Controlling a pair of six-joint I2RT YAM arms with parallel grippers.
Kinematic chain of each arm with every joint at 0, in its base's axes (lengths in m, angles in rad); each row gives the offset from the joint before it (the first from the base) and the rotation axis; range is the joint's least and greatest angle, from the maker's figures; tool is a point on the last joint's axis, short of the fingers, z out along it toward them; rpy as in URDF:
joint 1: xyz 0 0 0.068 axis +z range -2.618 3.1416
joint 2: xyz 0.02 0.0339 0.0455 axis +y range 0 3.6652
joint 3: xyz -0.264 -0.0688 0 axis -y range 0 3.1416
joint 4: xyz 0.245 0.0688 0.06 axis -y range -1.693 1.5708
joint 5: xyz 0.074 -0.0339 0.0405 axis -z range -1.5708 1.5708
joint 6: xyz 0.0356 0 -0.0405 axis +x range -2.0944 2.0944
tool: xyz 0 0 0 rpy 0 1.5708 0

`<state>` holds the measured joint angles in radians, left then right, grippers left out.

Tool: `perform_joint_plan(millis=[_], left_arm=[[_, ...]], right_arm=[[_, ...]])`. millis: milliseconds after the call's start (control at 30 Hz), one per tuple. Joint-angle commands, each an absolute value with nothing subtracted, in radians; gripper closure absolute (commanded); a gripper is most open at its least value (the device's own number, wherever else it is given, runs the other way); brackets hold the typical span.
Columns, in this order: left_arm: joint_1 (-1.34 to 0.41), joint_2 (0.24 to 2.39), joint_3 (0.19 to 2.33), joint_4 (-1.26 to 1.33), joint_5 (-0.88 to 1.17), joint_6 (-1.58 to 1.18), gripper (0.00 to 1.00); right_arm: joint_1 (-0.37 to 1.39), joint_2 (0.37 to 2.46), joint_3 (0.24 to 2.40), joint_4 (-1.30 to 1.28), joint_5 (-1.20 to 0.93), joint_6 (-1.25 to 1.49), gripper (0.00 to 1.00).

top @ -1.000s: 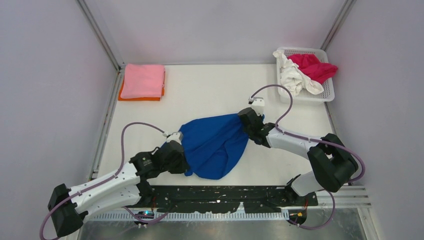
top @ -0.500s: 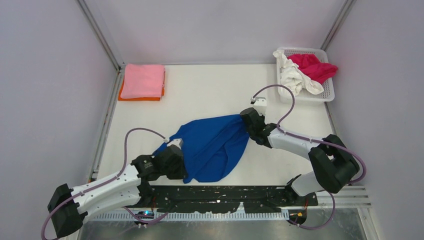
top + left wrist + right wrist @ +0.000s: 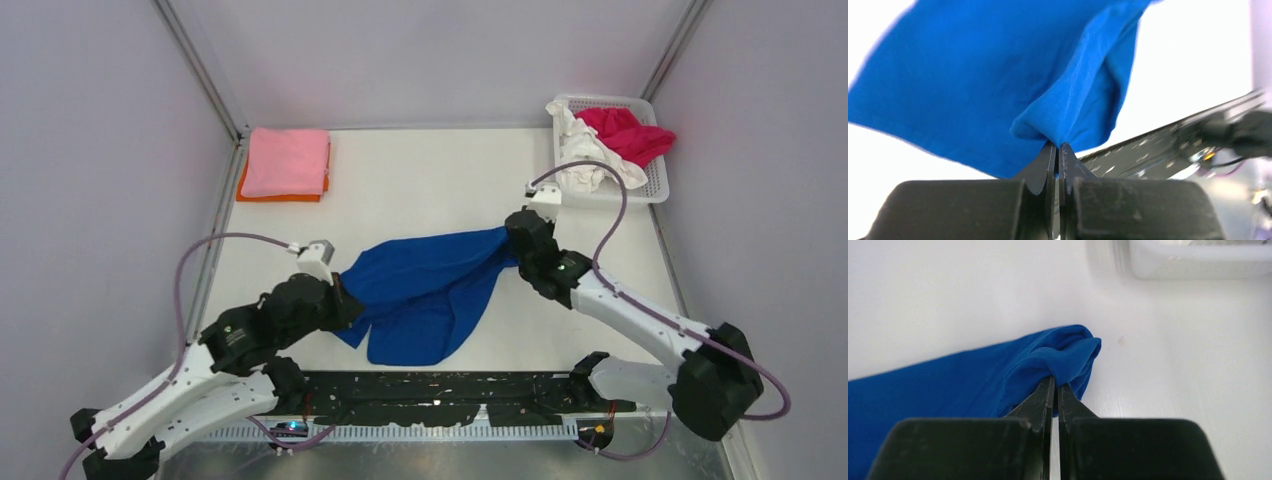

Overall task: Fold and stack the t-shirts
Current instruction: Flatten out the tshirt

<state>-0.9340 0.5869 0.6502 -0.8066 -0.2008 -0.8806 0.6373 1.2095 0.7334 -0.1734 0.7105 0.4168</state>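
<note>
- Along the near edge of the desk (image 3: 420,180) runs a black plate (image 3: 450,385) that carries both arm bases. It lies just near of the blue tee (image 3: 420,295), and no part of the cloth reaches onto it.
- The left end effector (image 3: 1056,145) is at the left-centre of the desk. Its fingers are pressed together on a bunched fold of the blue tee's left end, with only a thin slit between the tips. In the left wrist view the cloth fans up and away from that pinch.
- The blue tee is at mid-desk, strung out between the two arms. Its far edge runs in a fairly taut line from left to right, and the rest sags toward the near side in loose folds. No graphic or lettering shows. I cannot tell whether the lowest fold rests on the desk.
- The right end effector (image 3: 1054,382) is right of centre and a little farther back. It is likewise clamped tight on a rounded wad of the tee's right end, with bare desk just past it.
- The desk around the blue tee is bare white, and nothing lies between either arm and the cloth.
- In the far left corner a folded pink tee (image 3: 286,160) lies flat on an orange tee (image 3: 250,190), which shows only along the left and near edges.
- In the far right corner is a basket (image 3: 655,190). A white tee (image 3: 585,155) and a crimson tee (image 3: 630,135) are crumpled in it and spill over its rim. It is well apart from the blue tee but near the right arm's cable.
</note>
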Motion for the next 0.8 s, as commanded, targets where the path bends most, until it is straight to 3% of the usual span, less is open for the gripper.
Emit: perform_joint_plan(millis=[0, 200, 300, 600, 767], left_arm=[[-0.937, 0.544, 0.903, -0.844, -0.469, -0.720, 1.00], [-0.937, 0.544, 1.203, -0.815, -0.600, -0.546, 1.00], [-0.937, 0.536, 1.317, -0.778, -0.563, -0.449, 1.00], [-0.937, 0.563, 1.607, -0.774, -0.339, -0.283, 1.00], [-0.937, 0.596, 1.703, -0.776, -0.289, -0.245, 1.00]], right_arm=[[0.631, 0.967, 0.846, -0.178, 0.779, 0.287, 0.95], [0.630, 0.678, 1.005, -0.242, 0.596, 0.174, 0.95], [0.630, 0.597, 1.114, -0.337, 0.493, 0.173, 0.95], [0.629, 0.593, 1.510, -0.472, 0.162, 0.165, 0.95], [0.630, 0.648, 1.684, -0.522, 0.096, 0.141, 0.95]])
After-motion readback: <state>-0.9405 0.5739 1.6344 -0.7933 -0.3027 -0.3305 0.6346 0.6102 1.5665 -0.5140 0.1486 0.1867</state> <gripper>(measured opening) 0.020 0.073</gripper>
